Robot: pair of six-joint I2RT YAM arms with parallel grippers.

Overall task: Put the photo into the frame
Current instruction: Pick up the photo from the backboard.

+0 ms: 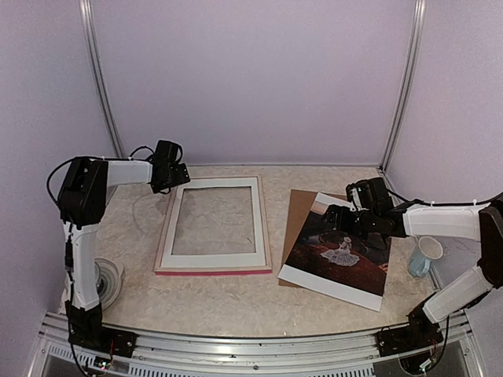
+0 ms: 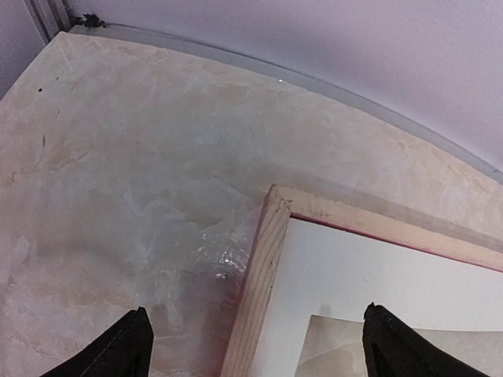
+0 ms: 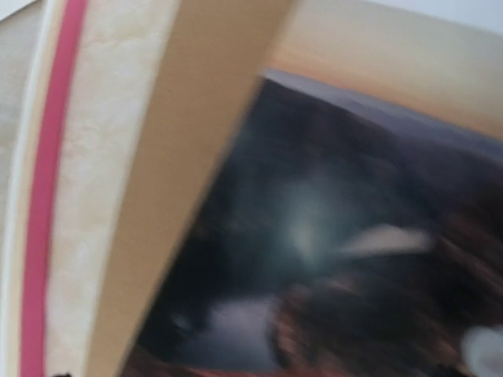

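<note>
The photo (image 1: 338,259) lies long axis angled far-right, frame (image 1: 212,261) squarely lengthwise; left fingers (image 2: 122,355) and right fingers (image 1: 336,220) both spread wide.

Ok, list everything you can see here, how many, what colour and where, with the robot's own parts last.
frame: one, pink-red with pale wood back, flat left of centre.
white mat: one, white, inside the frame.
photo: one, dark reddish-brown with a white figure, right of the frame.
backing board: one, brown, under the photo.
mug: one, pale blue-white, right of the photo.
round object: one, grey-white, by the left arm's base; unclear what.
table: one, beige marbled, under everything.
left end effector: one, black, open, over the frame's far-left corner.
right end effector: one, black, open, over the photo's far end.
</note>
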